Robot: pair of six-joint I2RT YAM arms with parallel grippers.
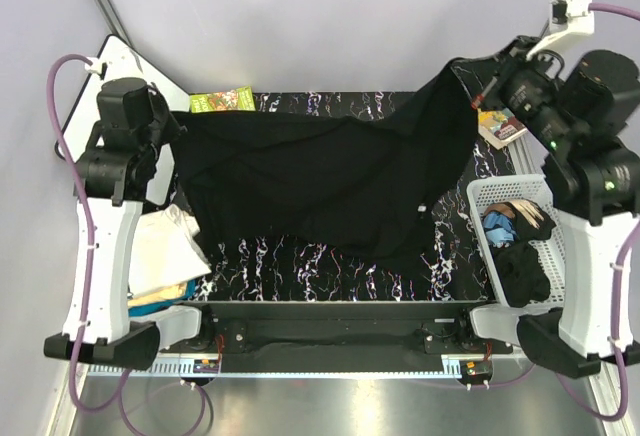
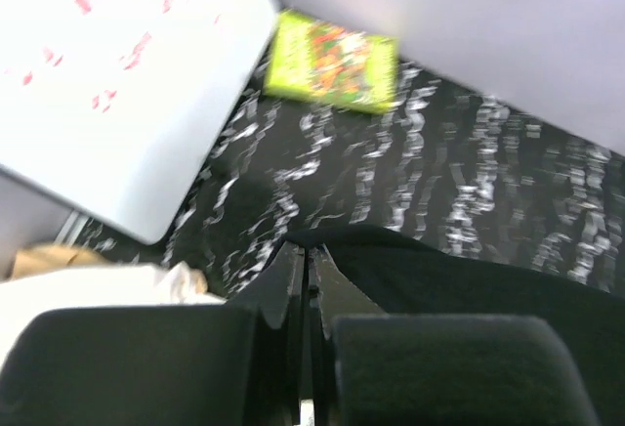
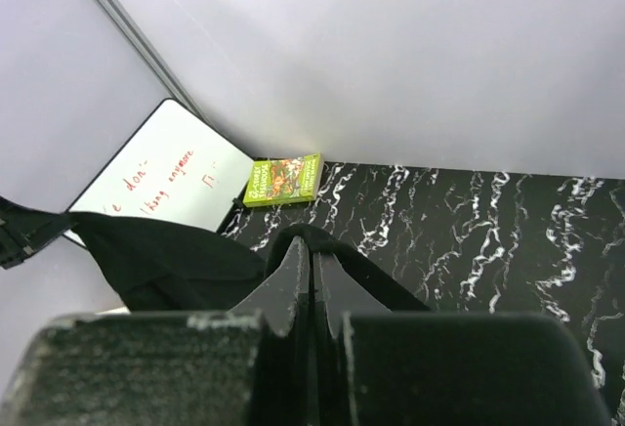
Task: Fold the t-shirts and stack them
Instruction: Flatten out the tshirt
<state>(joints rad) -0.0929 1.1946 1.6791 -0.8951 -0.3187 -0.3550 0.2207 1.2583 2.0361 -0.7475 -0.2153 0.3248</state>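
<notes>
The left arm (image 1: 103, 246) and right arm (image 1: 592, 266) wear white shells over black joints, trailing purple cables (image 1: 612, 9).

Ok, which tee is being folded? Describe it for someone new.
Start at the marbled table. Stretched across it is the plain black tee, pinched by the left gripper and the right gripper. Other tees sit in the basket or in the pile at left.
</notes>
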